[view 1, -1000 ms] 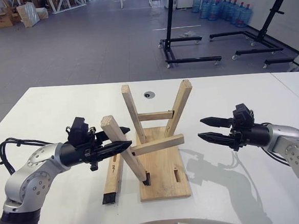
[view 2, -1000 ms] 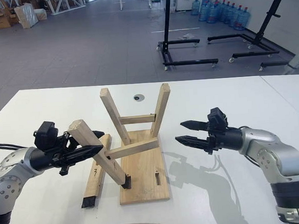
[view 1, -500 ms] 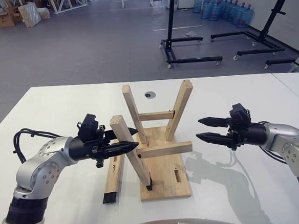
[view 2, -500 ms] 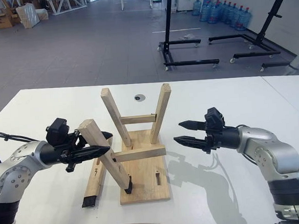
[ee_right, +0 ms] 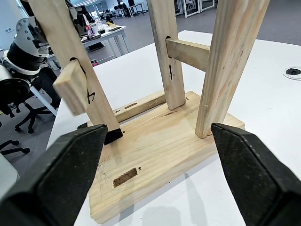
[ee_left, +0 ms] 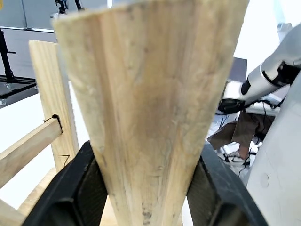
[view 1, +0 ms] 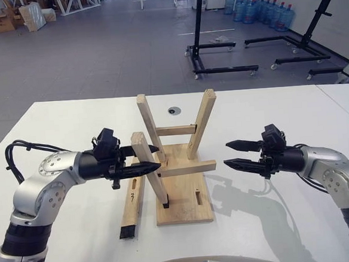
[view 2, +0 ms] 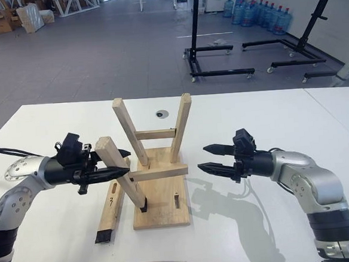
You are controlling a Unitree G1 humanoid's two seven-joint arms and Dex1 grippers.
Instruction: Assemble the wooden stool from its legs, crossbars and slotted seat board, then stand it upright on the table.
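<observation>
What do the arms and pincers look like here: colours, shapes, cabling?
The left arm and right arm have rounded silver-grey shells with black joint bands. Each wrist is black and topped by a boxy black module. The left pincer and right pincer each have two long black fingers tapering to points. A black cable loops out beside the left arm.

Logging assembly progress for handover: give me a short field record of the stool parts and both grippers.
seat board: flat on the table
rear legs: two, standing on the board, joined by a rear crossbar
left gripper: shut on third leg
third leg: tilted, lower end on the board
side crossbar: fixed to third leg, free end toward right gripper
right gripper: open, empty, short of that free end
fourth leg: lying on the table, left of board
empty slot: board's near right
</observation>
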